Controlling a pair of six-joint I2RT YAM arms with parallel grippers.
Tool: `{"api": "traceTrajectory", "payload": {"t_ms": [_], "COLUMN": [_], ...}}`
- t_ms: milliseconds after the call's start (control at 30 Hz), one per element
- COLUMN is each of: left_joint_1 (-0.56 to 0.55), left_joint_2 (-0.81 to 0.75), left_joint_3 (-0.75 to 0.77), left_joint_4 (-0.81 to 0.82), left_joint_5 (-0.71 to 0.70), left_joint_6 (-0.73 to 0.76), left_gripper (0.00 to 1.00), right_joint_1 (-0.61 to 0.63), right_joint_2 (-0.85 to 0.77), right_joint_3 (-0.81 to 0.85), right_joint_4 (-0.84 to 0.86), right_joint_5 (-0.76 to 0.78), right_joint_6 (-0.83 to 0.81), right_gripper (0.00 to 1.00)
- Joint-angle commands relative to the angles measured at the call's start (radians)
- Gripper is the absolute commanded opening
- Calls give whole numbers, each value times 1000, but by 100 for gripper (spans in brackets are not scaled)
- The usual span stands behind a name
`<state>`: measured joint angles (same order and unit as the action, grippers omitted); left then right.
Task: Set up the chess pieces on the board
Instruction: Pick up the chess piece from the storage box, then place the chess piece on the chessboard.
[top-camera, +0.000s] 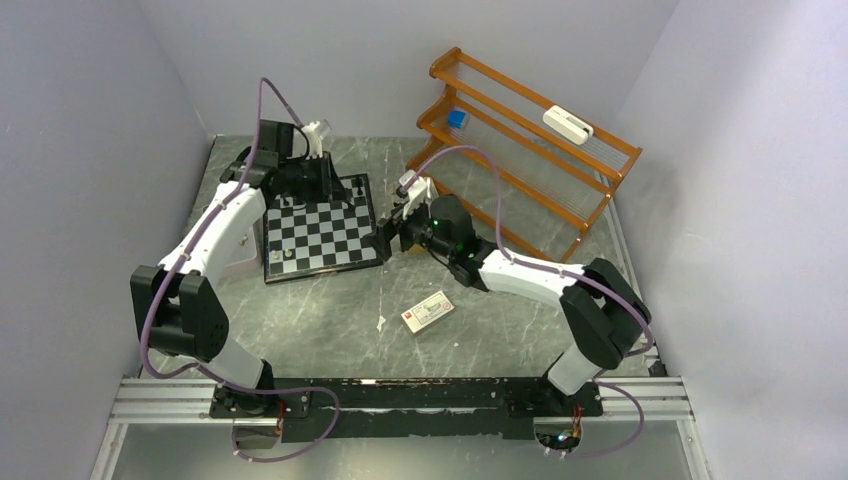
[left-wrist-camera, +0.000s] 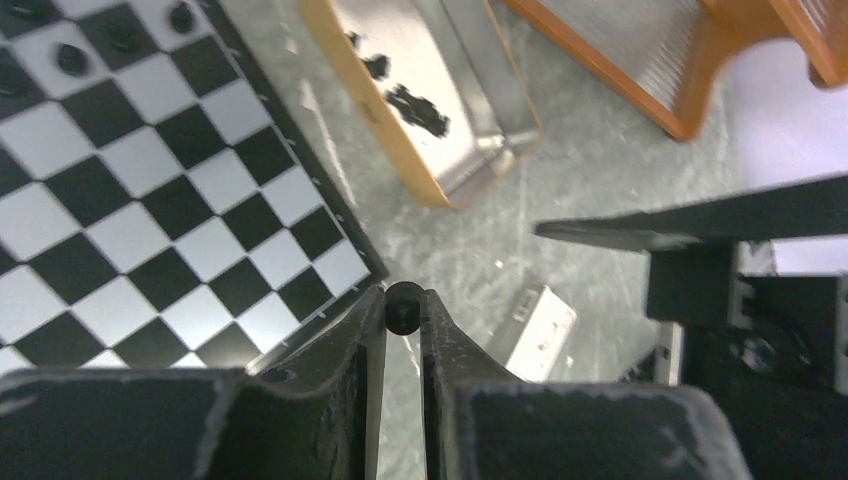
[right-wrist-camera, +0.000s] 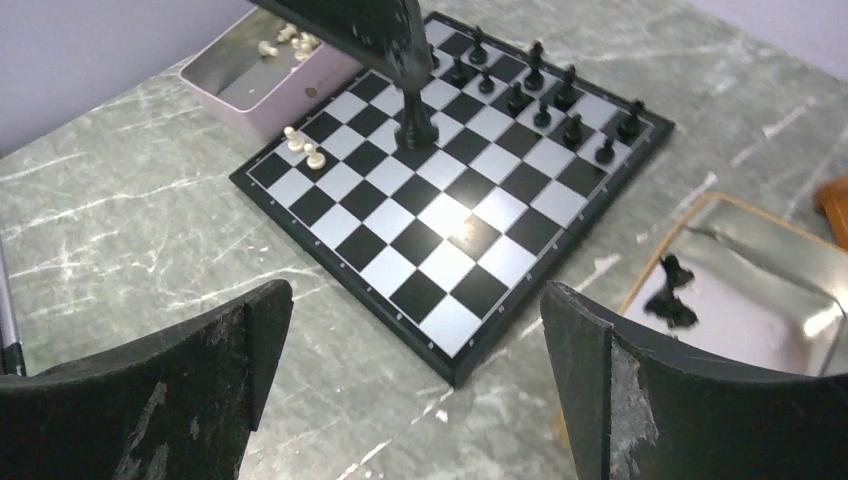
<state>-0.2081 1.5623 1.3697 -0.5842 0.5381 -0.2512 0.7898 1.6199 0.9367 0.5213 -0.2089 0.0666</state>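
Observation:
The checkered board (top-camera: 322, 238) lies on the marble table, and also shows in the left wrist view (left-wrist-camera: 150, 210) and the right wrist view (right-wrist-camera: 450, 215). Several black chess pieces (right-wrist-camera: 545, 100) stand along its far rows. Two pale pieces (right-wrist-camera: 303, 148) stand near its left corner. My left gripper (left-wrist-camera: 403, 300) is shut on a small black piece (left-wrist-camera: 403, 307). In the right wrist view the held piece (right-wrist-camera: 416, 130) is high over the board. My right gripper (right-wrist-camera: 415, 370) is open and empty above the table, by the board's near corner.
A tan-rimmed tin (right-wrist-camera: 770, 290) right of the board holds a few black pieces (right-wrist-camera: 672, 295). A pinkish tin (right-wrist-camera: 250, 75) left of the board holds pale pieces. A small white card box (top-camera: 428, 312) lies on the table. A wooden rack (top-camera: 530, 150) stands at the back right.

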Motion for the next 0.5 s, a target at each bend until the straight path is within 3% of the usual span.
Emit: {"api": "traceTrajectory", "payload": {"t_ms": [0, 167, 267, 467], "left_joint_1": [-8, -8, -8, -8], "left_joint_2": [-20, 46, 99, 156], "left_joint_3": [44, 118, 184, 175], "left_joint_4": [71, 105, 105, 231], "left_joint_5": [-247, -445, -551, -712], "left_joint_6": [-27, -2, 12, 31], "left_gripper": [11, 11, 11, 13], "right_joint_1": [0, -1, -2, -1], "right_joint_2": [-97, -188, -255, -337], "right_joint_3": [-24, -49, -99, -139], "right_joint_4": [-69, -167, -145, -126], "right_joint_5": [145, 206, 196, 177], "right_joint_6": [100, 161, 181, 200], "right_gripper": [100, 100, 100, 100]}}
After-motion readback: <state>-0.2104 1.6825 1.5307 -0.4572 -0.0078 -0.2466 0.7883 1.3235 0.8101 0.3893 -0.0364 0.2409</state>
